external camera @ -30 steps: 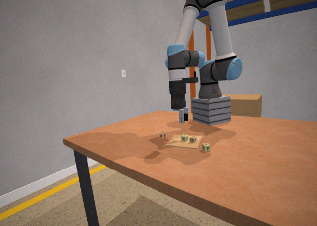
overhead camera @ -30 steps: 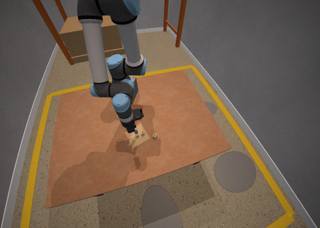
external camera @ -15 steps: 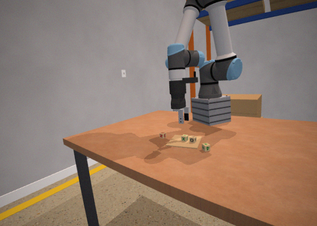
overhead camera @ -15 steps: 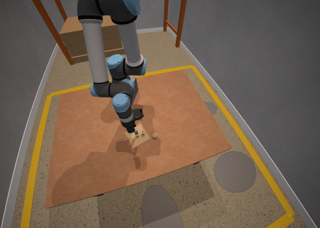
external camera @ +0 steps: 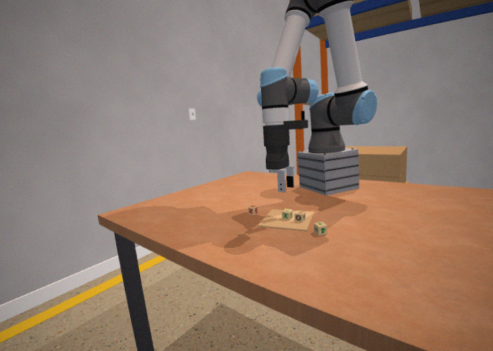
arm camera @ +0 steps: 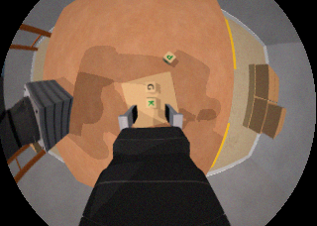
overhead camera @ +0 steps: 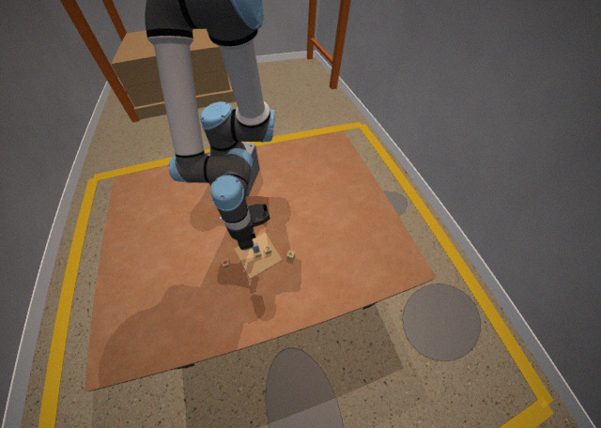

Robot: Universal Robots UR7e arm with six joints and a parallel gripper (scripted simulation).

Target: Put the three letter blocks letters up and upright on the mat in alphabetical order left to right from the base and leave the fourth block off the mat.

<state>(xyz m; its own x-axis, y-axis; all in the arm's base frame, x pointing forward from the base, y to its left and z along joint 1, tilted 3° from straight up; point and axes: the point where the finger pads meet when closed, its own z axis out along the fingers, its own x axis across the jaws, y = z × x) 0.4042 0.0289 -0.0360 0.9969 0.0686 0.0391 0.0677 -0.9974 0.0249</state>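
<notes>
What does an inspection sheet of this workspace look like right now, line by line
Surface: orange-brown table, shadowed around the mat.
Job's things: tan mat lies flat; K block and G block sit on it side by side; red-marked block and green-marked block sit off it, on either side.
Clutter: nothing seen.
Grippers: gripper open, empty, raised above the mat.
Cables: nothing seen.
Surroundings: grey ribbed pedestal under the arm, cardboard box, orange rack post, yellow floor line.

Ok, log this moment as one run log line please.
gripper: open, empty, above mat | on mat: K block, G block | off mat: red-marked block, green-marked block
</notes>
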